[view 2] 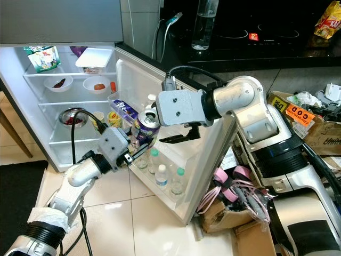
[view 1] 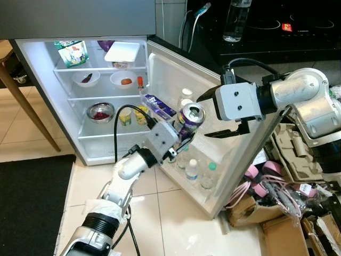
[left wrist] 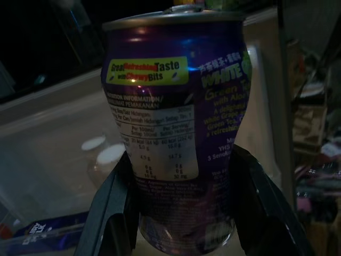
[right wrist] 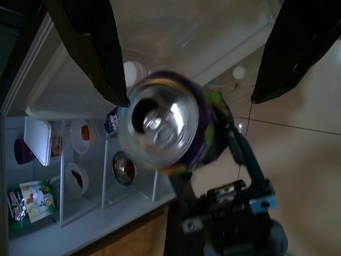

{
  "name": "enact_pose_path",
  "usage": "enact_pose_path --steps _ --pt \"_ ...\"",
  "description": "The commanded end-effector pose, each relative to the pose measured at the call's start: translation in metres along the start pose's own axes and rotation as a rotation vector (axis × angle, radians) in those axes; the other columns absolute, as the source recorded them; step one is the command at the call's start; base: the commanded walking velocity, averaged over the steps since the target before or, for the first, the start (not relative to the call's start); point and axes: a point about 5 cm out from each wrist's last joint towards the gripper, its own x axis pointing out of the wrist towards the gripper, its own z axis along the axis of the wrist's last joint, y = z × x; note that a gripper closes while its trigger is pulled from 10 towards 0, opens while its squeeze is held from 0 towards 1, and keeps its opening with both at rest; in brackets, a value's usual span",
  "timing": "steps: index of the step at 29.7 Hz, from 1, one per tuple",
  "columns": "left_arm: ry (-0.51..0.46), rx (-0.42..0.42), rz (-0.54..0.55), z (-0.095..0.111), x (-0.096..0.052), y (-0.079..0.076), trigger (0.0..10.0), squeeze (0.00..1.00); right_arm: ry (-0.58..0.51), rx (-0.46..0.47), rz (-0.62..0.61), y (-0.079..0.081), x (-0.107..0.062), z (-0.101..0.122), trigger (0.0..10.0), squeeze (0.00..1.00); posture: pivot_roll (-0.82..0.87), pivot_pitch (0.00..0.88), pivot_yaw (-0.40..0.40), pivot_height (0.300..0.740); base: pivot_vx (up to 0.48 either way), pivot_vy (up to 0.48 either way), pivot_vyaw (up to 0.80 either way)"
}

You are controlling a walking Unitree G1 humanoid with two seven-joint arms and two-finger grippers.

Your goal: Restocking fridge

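The left gripper (view 1: 180, 143) clamps the purple can (view 1: 189, 118), beneath the spread right gripper (view 1: 226, 130).

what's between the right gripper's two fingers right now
In the right wrist view the purple drink can sits top-on in the open gap of the right gripper, held by the left gripper.

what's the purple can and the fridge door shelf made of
Purple can, held in the left gripper: looks like thin metal, probably aluminium, with a glossy printed wall and a bare silvery top. Door shelf: seems clear, smooth plastic, since the bottles show through it.
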Motion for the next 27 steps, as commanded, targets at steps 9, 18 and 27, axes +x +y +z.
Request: enact_pose_path --steps 9,18,27 --pt "-0.053 -0.109 -0.100 0.007 -0.003 -0.012 10.0 0.00 0.075 -0.084 -0.034 -0.006 -0.009 -0.009 10.0 0.00 -0.16 0.042 -0.041 0.740 0.000 0.000 0.00" --pt "0.011 -0.052 -0.146 0.001 -0.006 -0.017 10.0 0.00 0.162 -0.140 0.161 0.005 -0.016 -0.011 10.0 0.00 -0.17 0.045 -0.042 0.740 0.000 0.000 0.00" --pt "0.031 -0.036 -0.155 -0.001 -0.005 -0.017 10.0 0.00 0.117 -0.146 0.282 0.012 -0.010 -0.002 10.0 0.00 -0.17 0.042 -0.044 0.740 0.000 0.000 0.00"
